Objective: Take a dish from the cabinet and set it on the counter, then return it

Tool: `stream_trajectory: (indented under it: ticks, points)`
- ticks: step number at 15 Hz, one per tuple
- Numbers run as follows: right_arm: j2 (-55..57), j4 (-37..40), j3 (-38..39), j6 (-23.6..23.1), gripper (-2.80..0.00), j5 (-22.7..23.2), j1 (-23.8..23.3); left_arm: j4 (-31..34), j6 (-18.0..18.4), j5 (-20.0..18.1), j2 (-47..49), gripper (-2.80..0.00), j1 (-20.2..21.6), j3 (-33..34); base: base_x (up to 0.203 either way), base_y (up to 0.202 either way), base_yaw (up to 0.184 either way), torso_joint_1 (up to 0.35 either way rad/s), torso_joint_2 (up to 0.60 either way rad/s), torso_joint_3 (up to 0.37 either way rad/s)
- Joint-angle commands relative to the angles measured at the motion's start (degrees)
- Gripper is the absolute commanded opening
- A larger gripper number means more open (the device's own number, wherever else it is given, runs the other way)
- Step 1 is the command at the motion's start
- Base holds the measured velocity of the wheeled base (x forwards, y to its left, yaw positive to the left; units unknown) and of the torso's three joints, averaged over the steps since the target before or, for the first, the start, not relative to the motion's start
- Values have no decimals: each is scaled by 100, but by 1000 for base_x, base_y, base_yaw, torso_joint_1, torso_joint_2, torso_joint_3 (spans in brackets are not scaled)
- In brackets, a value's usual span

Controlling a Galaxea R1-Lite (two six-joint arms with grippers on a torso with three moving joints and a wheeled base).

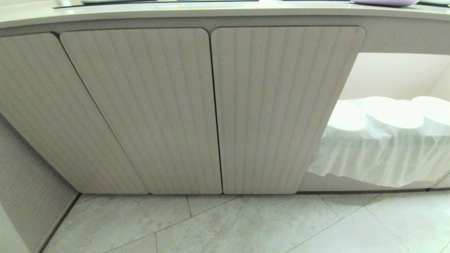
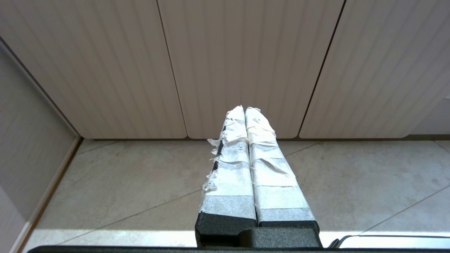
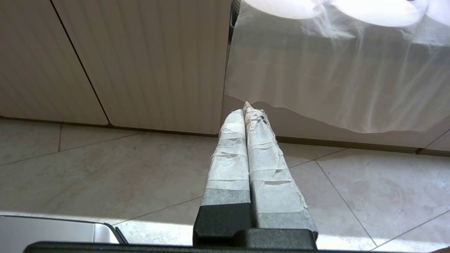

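Floor tiles (image 1: 246,225) nearest. Left tool (image 2: 245,109) and right tool (image 3: 248,109) hang low over them, taped fingers pressed together, nothing held. Behind: cabinet (image 1: 211,105), ribbed doors all shut, so dish not visible. R of it, lit niche w/ plastic-wrapped stacks (image 1: 386,116). Table (image 1: 211,12) edge runs above the doors.

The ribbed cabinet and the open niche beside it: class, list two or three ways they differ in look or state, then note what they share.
1. The cabinet is closed behind doors; the niche has no door.
2. The cabinet's contents are hidden; the niche shows pale round stacks under thin plastic wrap.
3. The cabinet fronts are vertically ribbed and beige; the niche interior is smooth and brightly lit.
Shared: both sit under the counter, reaching nearly to the tiled floor.
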State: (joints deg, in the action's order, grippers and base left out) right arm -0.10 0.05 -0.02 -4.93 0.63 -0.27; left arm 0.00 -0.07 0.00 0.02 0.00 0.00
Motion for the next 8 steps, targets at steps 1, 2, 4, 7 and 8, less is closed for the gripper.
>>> stream_trajectory:
  ticks: [1, 2, 4, 7, 8]
  points:
    - [10, -5, -5, 20, -280, 7, 0, 0, -1, 0, -2, -280, 0, 0, 0, 0, 0, 0, 0, 0]
    - [10, -5, -6, 27, -280, 7, 0, 0, -1, 0, -2, -280, 0, 0, 0, 0, 0, 0, 0, 0]
    - [10, -5, -1, 27, -280, 7, 0, 0, -1, 0, -2, -280, 0, 0, 0, 0, 0, 0, 0, 0]
    - [10, -5, 2, 27, -280, -2, 0, 0, -1, 0, -2, -280, 0, 0, 0, 0, 0, 0, 0, 0]
    - [10, -5, -5, 27, -280, -2, 0, 0, -1, 0, -2, -280, 0, 0, 0, 0, 0, 0, 0, 0]
